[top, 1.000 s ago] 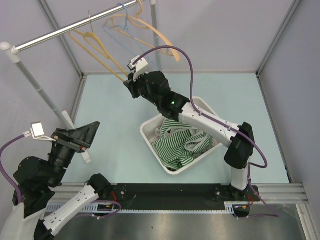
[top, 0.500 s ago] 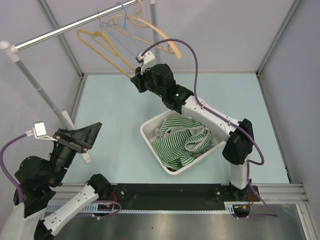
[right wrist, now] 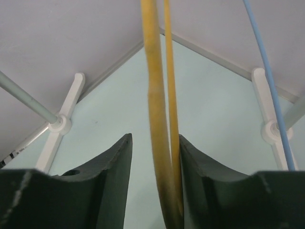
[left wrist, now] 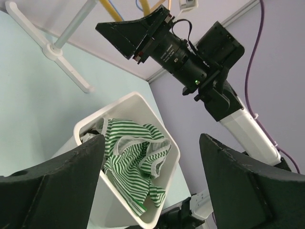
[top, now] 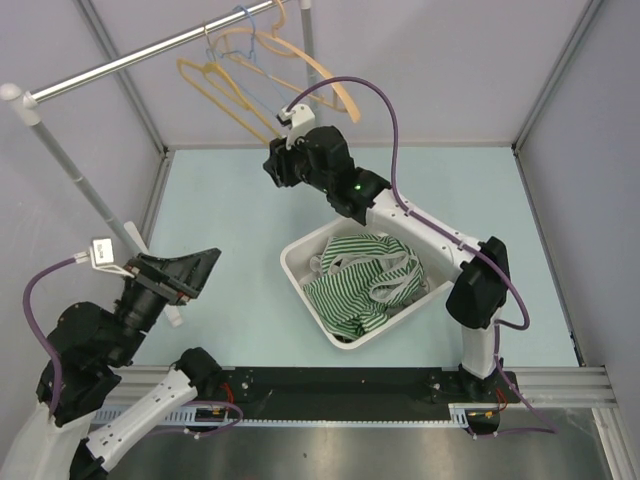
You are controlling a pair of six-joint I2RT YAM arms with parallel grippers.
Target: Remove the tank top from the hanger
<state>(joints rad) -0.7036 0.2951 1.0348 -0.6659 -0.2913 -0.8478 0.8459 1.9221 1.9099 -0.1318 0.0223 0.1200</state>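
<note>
The right fingers (right wrist: 107,167) stand part-open astride the hanger (right wrist: 156,119), gripping nothing; the left fingers (left wrist: 57,181) gape empty. The tank top (top: 360,285) lies in the basket (top: 297,262); best draw back straight, not snagging the hanger.

We find the bin (top: 296,262) at mid-bench with the tank top (top: 355,285) in it, rail (top: 130,60) overhead across the far left, hangers (right wrist: 153,95) on it, right end effector (right wrist: 155,138) behind the bin, one hanger between its parted fingers (right wrist: 109,162), left end effector (left wrist: 152,138) at near left, well apart from the bin.
</note>
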